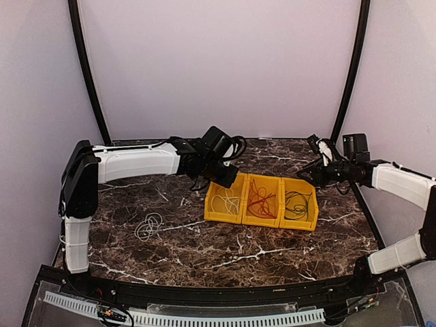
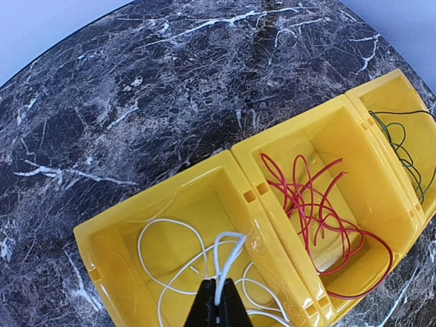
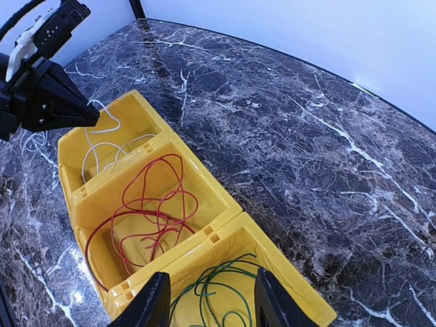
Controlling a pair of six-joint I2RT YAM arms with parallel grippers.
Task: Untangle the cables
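Observation:
Three yellow bins (image 1: pixel 261 221) stand in a row, each with one cable in it. The white cable (image 2: pixel 170 220) lies in the left bin, and my left gripper (image 2: pixel 218 300) is shut on a raised loop of it just above that bin. The red cable (image 2: pixel 293 194) lies loose in the middle bin. The dark cable (image 3: pixel 225 268), greenish-black, lies in the right bin. My right gripper (image 3: pixel 210 286) hovers open over it, with nothing between its fingers. From above, the left gripper (image 1: pixel 221 178) is at the left bin's far edge and the right gripper (image 1: pixel 308 170) at the right bin's far corner.
Another small white cable bundle (image 1: pixel 148 226) lies loose on the marble table, left of the bins. The table's curved black rim (image 1: pixel 204 289) runs along the near edge. Walls close in the back and sides.

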